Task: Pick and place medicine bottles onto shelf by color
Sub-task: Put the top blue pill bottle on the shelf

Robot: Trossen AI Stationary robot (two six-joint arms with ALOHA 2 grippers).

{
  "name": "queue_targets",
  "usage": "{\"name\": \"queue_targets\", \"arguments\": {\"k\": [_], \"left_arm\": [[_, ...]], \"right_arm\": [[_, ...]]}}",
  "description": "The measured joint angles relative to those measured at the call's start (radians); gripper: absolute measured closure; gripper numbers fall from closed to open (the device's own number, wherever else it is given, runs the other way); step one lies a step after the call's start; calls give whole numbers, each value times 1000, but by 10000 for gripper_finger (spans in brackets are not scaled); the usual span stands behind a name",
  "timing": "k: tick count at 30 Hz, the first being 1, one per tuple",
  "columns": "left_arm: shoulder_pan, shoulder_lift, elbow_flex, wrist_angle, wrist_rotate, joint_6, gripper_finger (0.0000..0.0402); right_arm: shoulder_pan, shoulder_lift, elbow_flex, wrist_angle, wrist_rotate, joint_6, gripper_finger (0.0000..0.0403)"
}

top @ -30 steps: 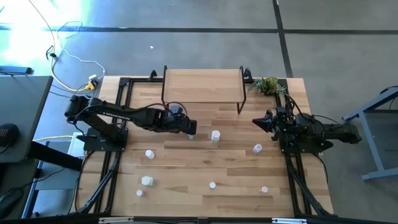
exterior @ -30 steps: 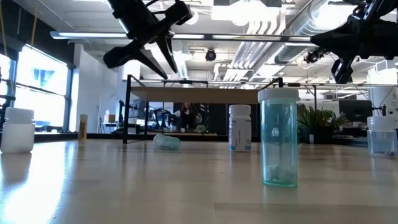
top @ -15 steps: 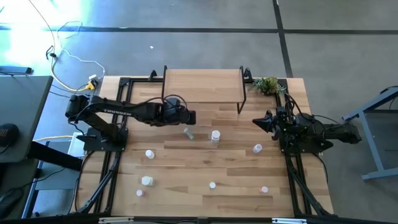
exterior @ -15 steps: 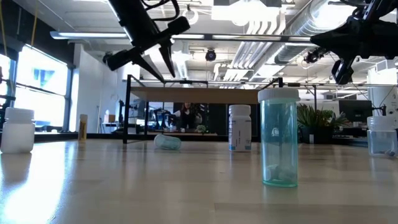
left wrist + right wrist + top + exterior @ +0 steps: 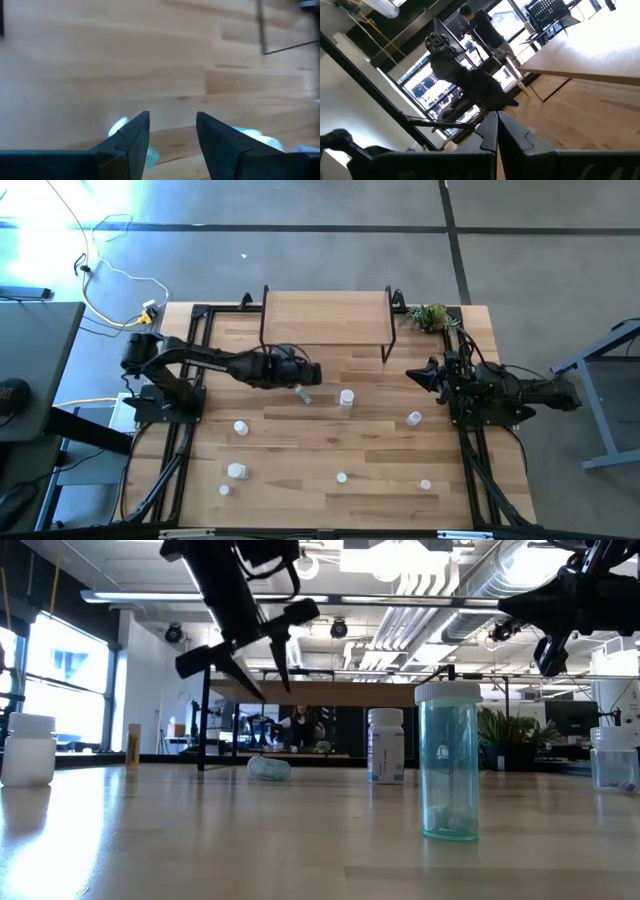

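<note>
I am holding my left hand [image 5: 313, 372] above the table [image 5: 330, 440], its fingers [image 5: 131, 137] parted and gripping nothing. Just below my fingertips a pale teal bottle [image 5: 303, 393] is lying on its side. A white bottle [image 5: 346, 398] is standing upright a little beyond it, farther from my arm. The shelf [image 5: 325, 318] is standing just beside my hand, bare on top. My right hand [image 5: 413, 376] is waiting across the table, fingers pressed together, holding nothing. More bottles are standing scattered well apart from both hands.
</note>
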State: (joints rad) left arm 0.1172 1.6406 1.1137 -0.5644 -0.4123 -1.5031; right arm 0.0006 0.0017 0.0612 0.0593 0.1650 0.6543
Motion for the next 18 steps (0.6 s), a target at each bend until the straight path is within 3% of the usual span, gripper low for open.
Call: {"name": "queue_targets", "arguments": {"k": [7,18], "left_arm": [[-64,76,0,4,3,-213,261],[-107,173,0,10,-7,-353,273]], "right_arm": [[0,0,0,-17,0,-60,402],[0,0,0,-54,0,-60,402]]}}
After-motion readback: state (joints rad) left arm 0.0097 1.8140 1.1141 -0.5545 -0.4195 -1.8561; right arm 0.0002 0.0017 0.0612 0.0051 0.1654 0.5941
